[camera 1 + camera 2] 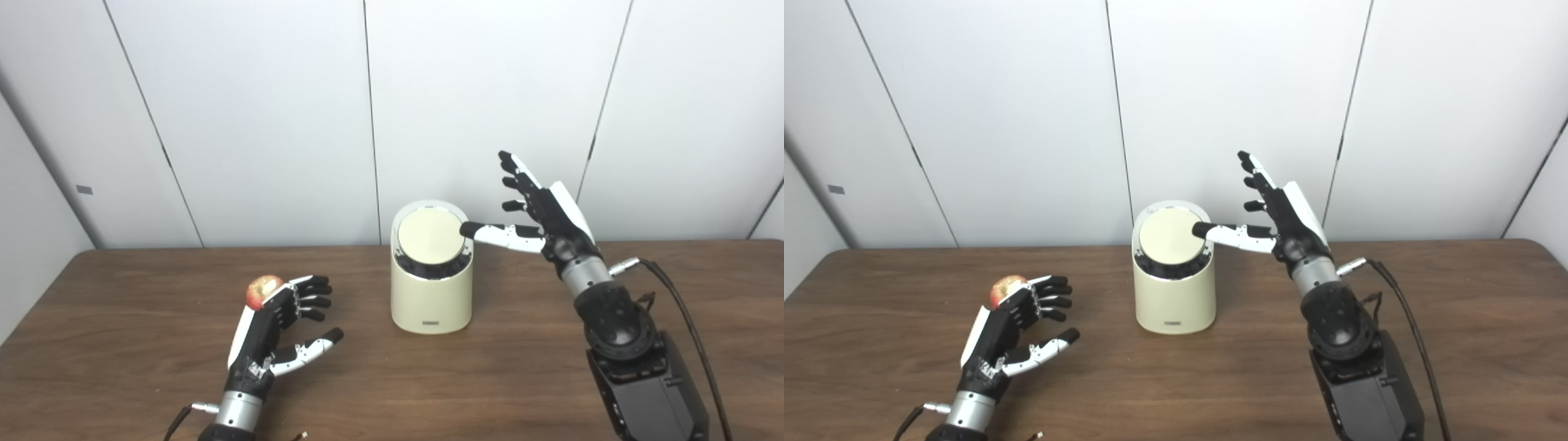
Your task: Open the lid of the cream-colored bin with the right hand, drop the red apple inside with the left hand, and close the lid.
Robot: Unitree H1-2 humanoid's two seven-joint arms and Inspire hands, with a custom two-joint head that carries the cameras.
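Left robot hand: low over the desk, fingers spread and holding nothing; it sits just in front of the apple, which shows behind its knuckles.
Apple: resting on the desk to the left of the bin, well apart from it, partly hidden by the hand, so contact between them cannot be told.
Apple risk: a nudge from those spread fingers could roll the round fruit away across the smooth desk before any grip forms.
Bin: upright near the desk's middle, its round lid tilted toward the camera and seated in the rim, so not yet open by my reading.
Right robot hand: raised beside the bin, fingers splayed upward and empty, thumb tip above the lid's right edge.
Lid risk: a thumb push from the side could slide or tip the light bin rather than swing the lid.
Timing risk: if the lid is not held open, the apple could strike it and bounce off.
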